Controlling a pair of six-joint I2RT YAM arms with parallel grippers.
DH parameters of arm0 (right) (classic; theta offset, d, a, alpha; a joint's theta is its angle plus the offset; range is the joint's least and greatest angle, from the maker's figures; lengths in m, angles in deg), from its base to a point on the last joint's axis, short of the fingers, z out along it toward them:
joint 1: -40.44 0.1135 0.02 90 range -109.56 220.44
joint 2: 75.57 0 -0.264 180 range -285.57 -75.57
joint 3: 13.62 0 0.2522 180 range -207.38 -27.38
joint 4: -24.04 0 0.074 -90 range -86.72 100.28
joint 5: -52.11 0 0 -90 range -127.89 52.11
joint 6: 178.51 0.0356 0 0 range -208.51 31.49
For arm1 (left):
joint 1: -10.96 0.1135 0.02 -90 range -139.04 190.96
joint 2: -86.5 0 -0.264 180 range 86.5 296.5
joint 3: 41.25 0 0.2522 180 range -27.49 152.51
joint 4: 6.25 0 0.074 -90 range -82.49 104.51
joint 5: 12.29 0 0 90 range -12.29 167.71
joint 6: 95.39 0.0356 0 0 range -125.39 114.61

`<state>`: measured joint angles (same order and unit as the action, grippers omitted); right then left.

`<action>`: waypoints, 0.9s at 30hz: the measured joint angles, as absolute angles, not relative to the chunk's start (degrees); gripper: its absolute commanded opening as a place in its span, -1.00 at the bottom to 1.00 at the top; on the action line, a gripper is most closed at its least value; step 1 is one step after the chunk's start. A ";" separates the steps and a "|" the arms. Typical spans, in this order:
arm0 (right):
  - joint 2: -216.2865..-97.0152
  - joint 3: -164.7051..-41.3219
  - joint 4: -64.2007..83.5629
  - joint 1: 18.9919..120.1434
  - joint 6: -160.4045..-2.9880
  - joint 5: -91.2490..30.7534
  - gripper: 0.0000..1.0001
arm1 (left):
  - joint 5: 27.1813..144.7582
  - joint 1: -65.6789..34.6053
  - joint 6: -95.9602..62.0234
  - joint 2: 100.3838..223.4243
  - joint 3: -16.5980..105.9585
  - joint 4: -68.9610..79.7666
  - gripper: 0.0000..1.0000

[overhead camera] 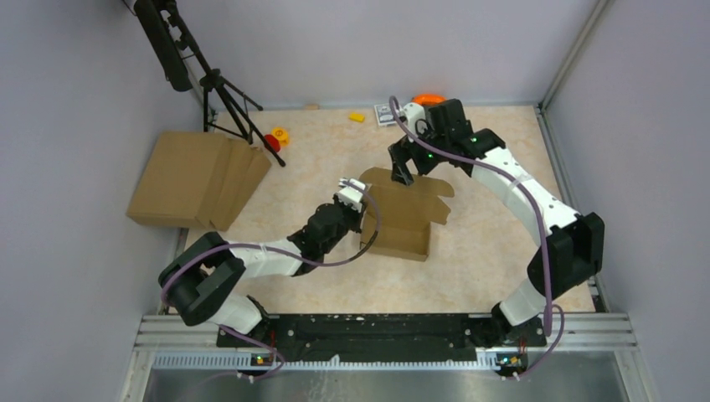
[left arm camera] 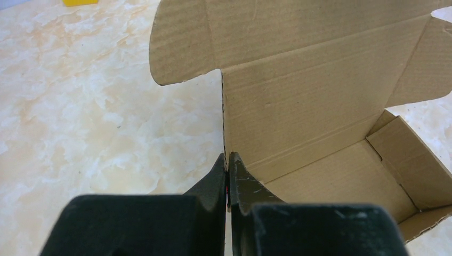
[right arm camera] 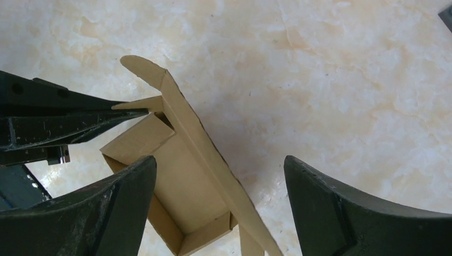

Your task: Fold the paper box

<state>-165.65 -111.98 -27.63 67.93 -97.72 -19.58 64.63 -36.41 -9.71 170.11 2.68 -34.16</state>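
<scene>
Well off to the left of both pincers lay a pile of flat brown cardboard (overhead camera: 197, 177), with a black tripod (overhead camera: 222, 92) behind it, neither in the way. The left gripper (left arm camera: 227, 176) was clenched on the thin upright edge of the paper box (overhead camera: 402, 213), pinching the left side flap of its raised lid, so the open tray lay just ahead of it and to its right. The box sat mid-table between the two arms, its long axis running from left to right, with the lid panel standing up at the far end. The right gripper (right arm camera: 219, 165) hung over that far end, released and spread wide. The raised lid slanted through the gap between its jaws without visibly touching either pad. The right arm looked better placed to push the lid down, and the left pincer's own fingers on the flap seemed the only obstacle. A yellow block (overhead camera: 357, 116) and an orange object (overhead camera: 428, 99) lay beyond the right pincer, well apart.
</scene>
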 measured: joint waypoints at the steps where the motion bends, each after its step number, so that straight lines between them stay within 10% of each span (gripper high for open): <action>1: -166.29 -112.74 -28.03 68.06 -98.51 -19.12 0.74 | 64.82 -36.41 -9.60 170.11 2.58 -34.51 -1.00; 6: -168.56 -113.68 -29.32 68.91 -100.72 -19.23 0.59 | 65.04 -36.39 -9.18 170.07 1.40 -35.96 -1.00; 15: -169.83 -113.22 -31.35 74.07 -102.12 -22.64 -0.51 | 66.03 -36.22 -9.97 169.06 -0.42 -38.12 -0.82; 20: -168.54 -109.31 -30.52 75.44 -101.16 -25.03 -0.67 | 67.69 -35.73 -11.85 166.92 -0.75 -37.66 -0.40; 27: -163.73 -105.46 -29.38 80.49 -100.87 -32.09 -0.81 | 71.05 -35.23 -13.71 160.49 -0.77 -33.97 -0.34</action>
<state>-163.73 -105.46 -29.38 80.49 -100.87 -32.09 71.05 -35.23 -13.71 160.49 -0.77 -33.97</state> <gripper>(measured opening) 0.106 0.317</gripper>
